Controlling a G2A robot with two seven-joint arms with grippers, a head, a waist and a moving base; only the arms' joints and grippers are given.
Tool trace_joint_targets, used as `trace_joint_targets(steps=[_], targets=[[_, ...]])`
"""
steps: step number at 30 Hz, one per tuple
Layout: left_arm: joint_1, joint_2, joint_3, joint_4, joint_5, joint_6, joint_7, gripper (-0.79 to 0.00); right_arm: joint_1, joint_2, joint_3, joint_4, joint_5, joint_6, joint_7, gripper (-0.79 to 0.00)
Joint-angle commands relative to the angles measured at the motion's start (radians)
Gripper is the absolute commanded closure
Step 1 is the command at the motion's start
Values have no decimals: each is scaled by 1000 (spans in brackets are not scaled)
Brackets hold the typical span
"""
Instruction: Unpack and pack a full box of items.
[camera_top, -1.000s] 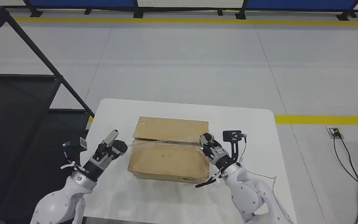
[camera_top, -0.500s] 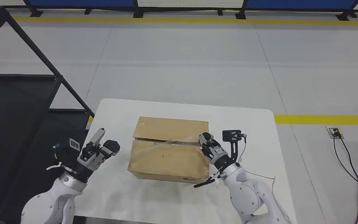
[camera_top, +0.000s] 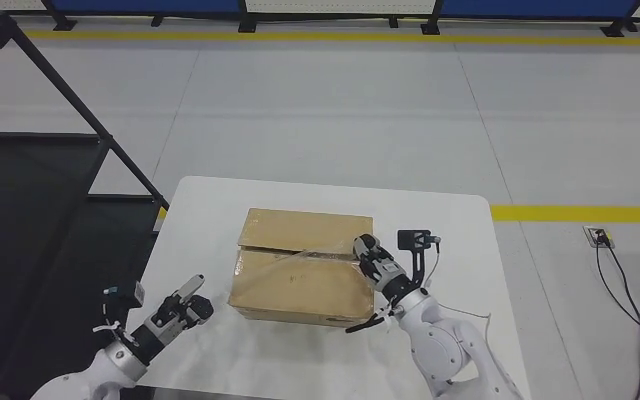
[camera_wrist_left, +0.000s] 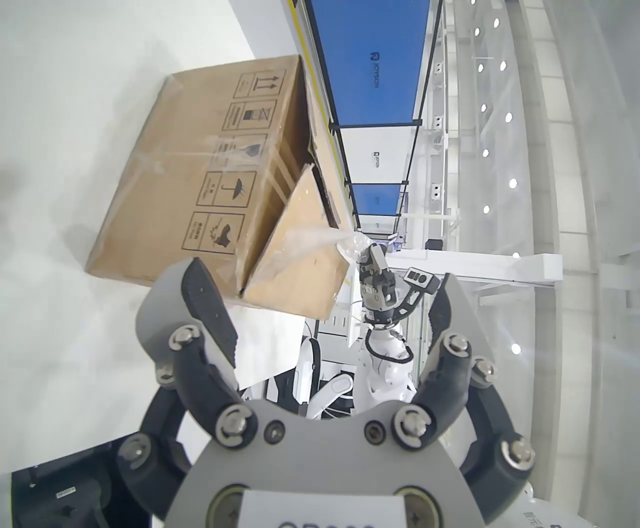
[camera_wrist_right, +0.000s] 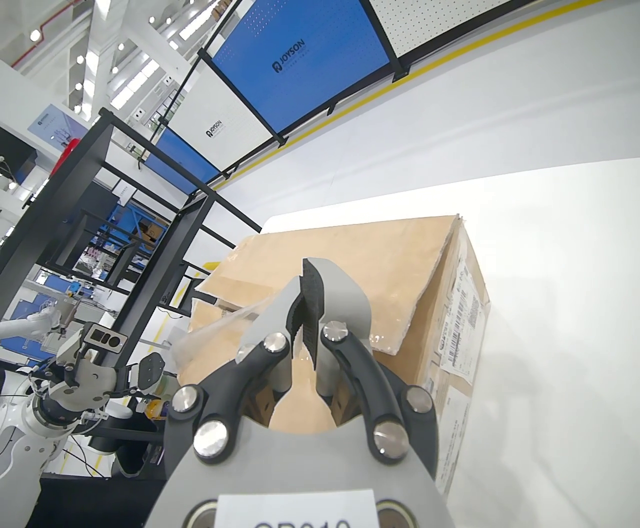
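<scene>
A: What moved in the last 1 second?

B: The left gripper (camera_top: 192, 303). It was at the left end of the box (camera_top: 300, 270), and it has backed off toward the near-left corner of the table (camera_top: 200, 205), well apart from the cardboard now. Its claw is spread wide, holding nothing.

A: And the right gripper (camera_top: 364, 248)?

B: It has stayed at the box's right end, claw pinched tight on the clear tape (camera_wrist_left: 320, 237), which stretches from the top seam to its fingertips.

A: So the unsealing is underway?

B: I'd judge so. 2 flaps stand slightly lifted, the box sits mid-table, and nothing is unpacked yet.

A: What can't you make out?

B: The contents are hidden under the flaps, and whether the tape is free along the whole seam is too faint to tell
</scene>
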Motion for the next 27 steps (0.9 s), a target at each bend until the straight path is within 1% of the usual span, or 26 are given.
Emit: trace_joint_targets(steps=[1,4,6,15,18,21,27], targets=[[-7,-2,17,3,-2,-14,27,-785,1,-1,-3,0,0,-5,6,0],[-21,-4,43,15,7,-38,80,-785,3,-1,-3,0,16,-30,28,0],[-28,-4,61,29,22,-46,95,-785,1,-1,-1,-4,23,-38,32,0],[-44,-6,98,70,48,-88,173,-785,-12,-4,3,-30,67,-69,16,0],[-43,-7,108,69,36,-93,176,-785,-14,-5,5,-33,66,-50,23,0],[-43,-7,110,63,20,-96,181,-785,-22,-6,9,-43,67,-8,19,0],[-55,-7,126,62,9,-101,195,-785,-34,-7,20,-65,66,84,59,0]])
